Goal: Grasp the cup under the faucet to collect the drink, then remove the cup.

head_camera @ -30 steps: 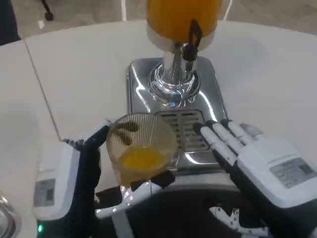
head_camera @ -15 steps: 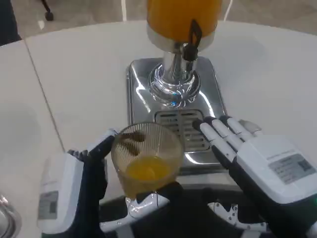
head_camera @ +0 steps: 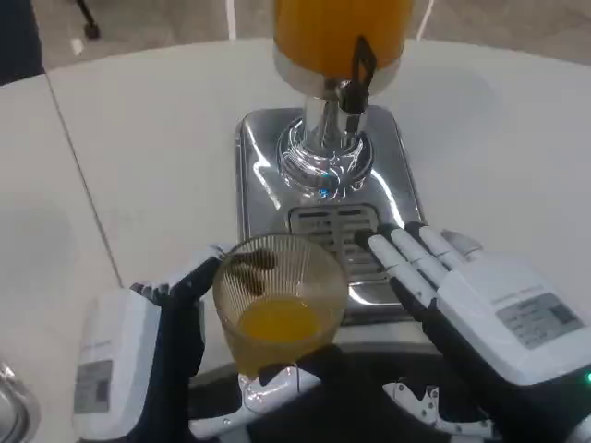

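Over the past second I have drawn the cup (head_camera: 279,300) back toward me and slightly right, off the drip grille (head_camera: 338,242) and clear of the faucet (head_camera: 354,81); my right robot hand (head_camera: 480,314) has stayed where it was.

The collecting looks done: a shallow pool of orange drink sits in the bottom of the ribbed clear cup, and the step in hand is, by my reading, the removal. The cup now hangs at the front edge of the steel base, well apart from the faucet, below the orange tank (head_camera: 342,32).

My left robot hand (head_camera: 162,355) holds the cup, its dark fingers wrapped round the left side and underneath, so the grip is closed on the glass. My right robot hand holds nothing: its fingers lie straight and slightly spread, tips over the right front of the grille; whether they touch the metal I cannot tell.

The next move, I judge, calls for carrying the cup level to a bare stretch of the white desk (head_camera: 138,166) and setting it down upright. The load is small, so spilling is a minor risk; a slip of the ribbed cup in my fingers is the greater one.
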